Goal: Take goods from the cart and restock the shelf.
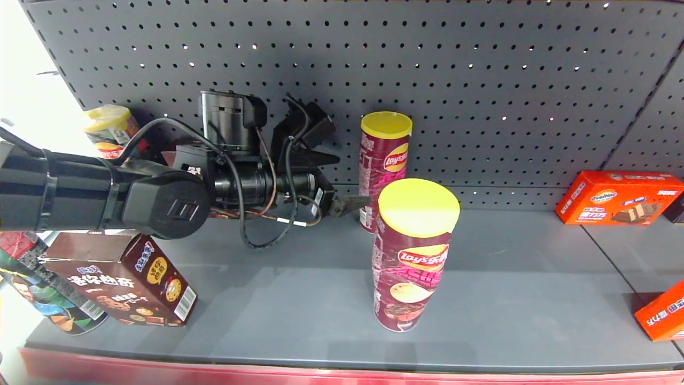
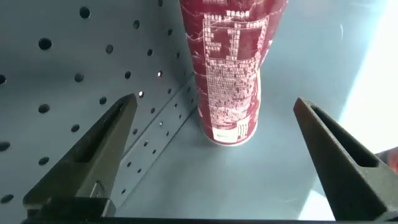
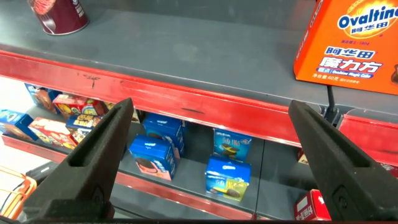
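— What is the rear chips can (image 1: 385,160) like?
— It is a tall, straight tube with glossy dark-red print and a flat yellow lid. It stands upright on the shelf (image 1: 534,299), at the back, close to the pegboard panel (image 1: 481,64).
— And the shelf itself?
— It looks like grey painted metal, flat and matte. The panel is the same grey, with regular rows of small round holes.
— Where is the left gripper (image 2: 214,104)?
— Just beside that can, on the can's left in the head view. Its two dark, wedge-shaped fingers are spread wide. In the left wrist view the foot of the can stands beyond them, in line with the gap. The fingers hold nothing.
— Is there a second can?
— Yes, the front chips can (image 1: 414,256). It has the same tube shape and yellow lid, and it stands upright nearer the front edge of the shelf, apart from the rear one.
— And the right gripper (image 3: 211,104)?
— Also spread wide and empty. It faces the red front strip (image 3: 186,93) and a lower level with blue cartons (image 3: 152,158).
— Other goods?
— A brown cardboard cookie box (image 1: 128,278) lies at the left front, and an orange box (image 1: 617,204) at the right rear.
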Robot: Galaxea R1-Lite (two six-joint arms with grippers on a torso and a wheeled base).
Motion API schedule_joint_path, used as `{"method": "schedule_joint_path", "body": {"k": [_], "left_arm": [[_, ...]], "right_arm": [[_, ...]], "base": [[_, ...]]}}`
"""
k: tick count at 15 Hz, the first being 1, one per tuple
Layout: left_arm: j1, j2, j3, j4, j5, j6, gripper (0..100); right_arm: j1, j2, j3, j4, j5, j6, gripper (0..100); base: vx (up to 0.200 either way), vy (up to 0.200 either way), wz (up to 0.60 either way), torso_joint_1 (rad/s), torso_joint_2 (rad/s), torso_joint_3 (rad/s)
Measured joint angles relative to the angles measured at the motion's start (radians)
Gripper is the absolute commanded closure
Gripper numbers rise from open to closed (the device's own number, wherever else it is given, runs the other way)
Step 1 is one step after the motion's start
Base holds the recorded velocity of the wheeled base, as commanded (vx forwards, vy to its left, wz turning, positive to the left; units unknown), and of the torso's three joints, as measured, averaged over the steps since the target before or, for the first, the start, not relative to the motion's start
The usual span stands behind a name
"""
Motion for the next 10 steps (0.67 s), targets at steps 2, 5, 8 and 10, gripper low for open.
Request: {"method": "schedule_joint_path", "body": {"k": [2, 5, 8, 10], "left_arm": [[-0.001, -0.003, 0.005, 0.0, 0.006, -0.001, 0], [-0.004, 0.0, -0.001, 0.0, 0.055, -0.01, 0], [-0.004, 0.014, -0.02, 0.001, 0.119, -0.023, 0], [-0.002, 0.023, -0.04, 0.0, 0.139, -0.051, 0]], "right_arm": [[0.0, 0.0, 0.0, 0.0, 0.0, 0.0, 0], [0.0, 0.0, 0.0, 0.0, 0.0, 0.0, 0], [0.0, 0.0, 0.0, 0.0, 0.0, 0.0, 0], [0.0, 0.0, 0.0, 0.0, -0.001, 0.0, 0]], "base": [[0.0, 0.0, 0.0, 0.0, 0.0, 0.0], [0.0, 0.0, 0.0, 0.0, 0.0, 0.0], [0.0, 0.0, 0.0, 0.0, 0.0, 0.0], [0.0, 0.0, 0.0, 0.0, 0.0, 0.0]]}}
